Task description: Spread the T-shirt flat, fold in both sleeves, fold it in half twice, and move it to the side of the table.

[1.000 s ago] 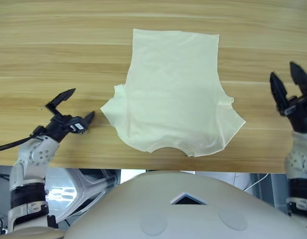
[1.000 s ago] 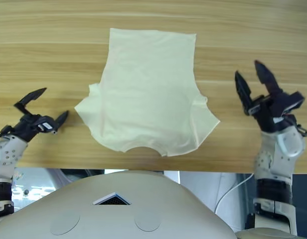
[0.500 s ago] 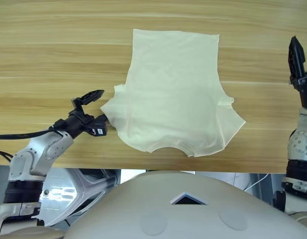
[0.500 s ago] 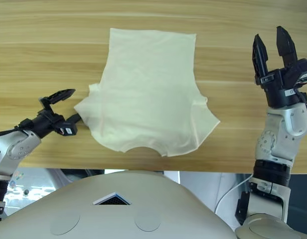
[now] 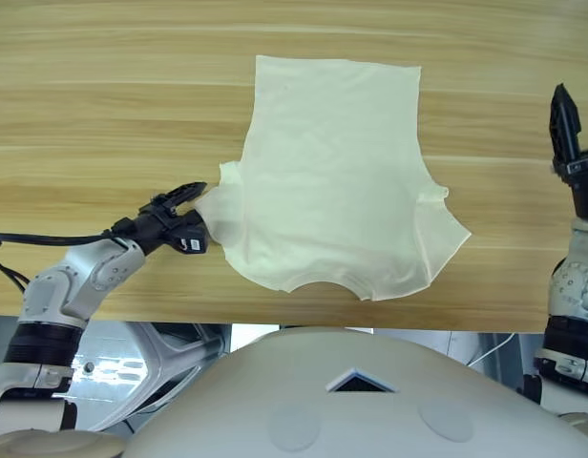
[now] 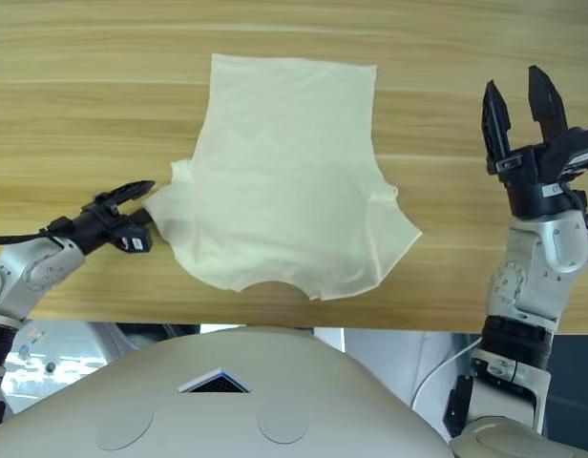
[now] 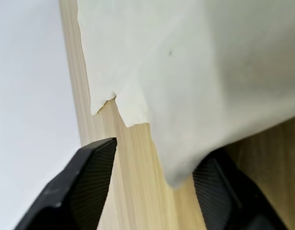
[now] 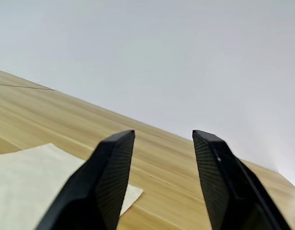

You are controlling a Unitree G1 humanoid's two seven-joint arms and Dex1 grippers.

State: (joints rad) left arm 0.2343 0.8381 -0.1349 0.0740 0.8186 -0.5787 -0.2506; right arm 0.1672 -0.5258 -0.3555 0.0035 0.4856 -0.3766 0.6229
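Although the T-shirt (image 5: pixel 332 181) lies opened out near the middle of the worktop (image 5: pixel 103 95), none of its folds is made yet. Its collar (image 5: pixel 323 283) sits closest, just inside the near edge. A little farther in, the two sleeves stick out to either side. The left sleeve (image 5: pixel 218 196) is somewhat bunched against the body. The right sleeve (image 5: pixel 447 224) fans out to a point with a soft crease along it.

The left hand (image 5: pixel 194 215) lies low on the worktop at the tip of the left sleeve. Its fingers stand a modest gap apart, with the sleeve's edge between them, and in the wrist view the cloth drapes over one finger. It has not closed on the fabric.

The right hand (image 6: pixel 515 81) is held up off to the right, well apart from the shirt, fingers partly open and holding nothing. Farthest away, the hem (image 5: pixel 337 63) lies straight and flat.

Judging by this, the spreading is close to done and the first sleeve fold is only being set up. Both sleeve folds, the two halvings and the move to the side are left to do.
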